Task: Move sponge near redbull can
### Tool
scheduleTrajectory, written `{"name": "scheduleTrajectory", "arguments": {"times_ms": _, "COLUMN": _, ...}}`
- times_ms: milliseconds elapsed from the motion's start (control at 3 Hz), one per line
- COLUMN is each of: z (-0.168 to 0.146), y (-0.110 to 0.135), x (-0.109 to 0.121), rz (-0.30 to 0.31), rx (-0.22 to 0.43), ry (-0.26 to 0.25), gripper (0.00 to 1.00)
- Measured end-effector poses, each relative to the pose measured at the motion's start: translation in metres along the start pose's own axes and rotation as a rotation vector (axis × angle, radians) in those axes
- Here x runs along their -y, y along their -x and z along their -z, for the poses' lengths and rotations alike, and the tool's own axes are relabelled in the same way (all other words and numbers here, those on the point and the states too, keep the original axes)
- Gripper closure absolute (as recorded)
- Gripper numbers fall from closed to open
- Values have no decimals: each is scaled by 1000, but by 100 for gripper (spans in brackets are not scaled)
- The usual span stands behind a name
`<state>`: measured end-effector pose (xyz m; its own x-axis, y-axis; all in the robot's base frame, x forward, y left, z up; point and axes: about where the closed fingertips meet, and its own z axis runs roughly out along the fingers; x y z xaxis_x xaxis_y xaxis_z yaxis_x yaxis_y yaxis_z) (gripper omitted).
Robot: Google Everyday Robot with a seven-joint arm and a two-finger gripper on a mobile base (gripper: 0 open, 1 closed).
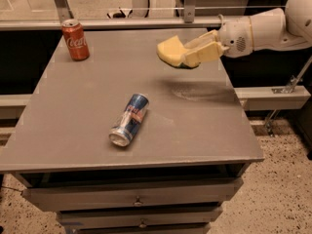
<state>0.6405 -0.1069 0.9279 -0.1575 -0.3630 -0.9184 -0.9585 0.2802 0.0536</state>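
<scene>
Table (87, 111): grey top over drawers, carrying two cans.

Arm (263, 30): white, reaching in from the right edge over the table's far right part.

Gripper (187, 55): pale yellow fingers pointing left, pinching the sponge between them.

Redbull can (129, 119): blue and silver, lying on its side near the table's middle, silver end toward the front edge.

Sponge (169, 51): pale yellow, held in the air above the far right area, apparently clear of the surface; a shadow (200, 89) lies beneath. Well apart from the redbull can.

Coca-Cola can (75, 39): orange-red, upright at the far left corner.
</scene>
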Motion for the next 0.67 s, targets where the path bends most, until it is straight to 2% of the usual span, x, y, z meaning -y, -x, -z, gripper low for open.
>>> {"name": "scheduleTrajectory", "arguments": {"times_ms": 333, "z": 9, "y": -11, "x": -48, "rz": 52, "rx": -65, "ry": 60, "gripper": 100}}
{"name": "scheduleTrajectory", "arguments": {"times_ms": 667, "z": 15, "y": -30, "x": -85, "rz": 79, "rx": -128, "ry": 114, "gripper": 100}}
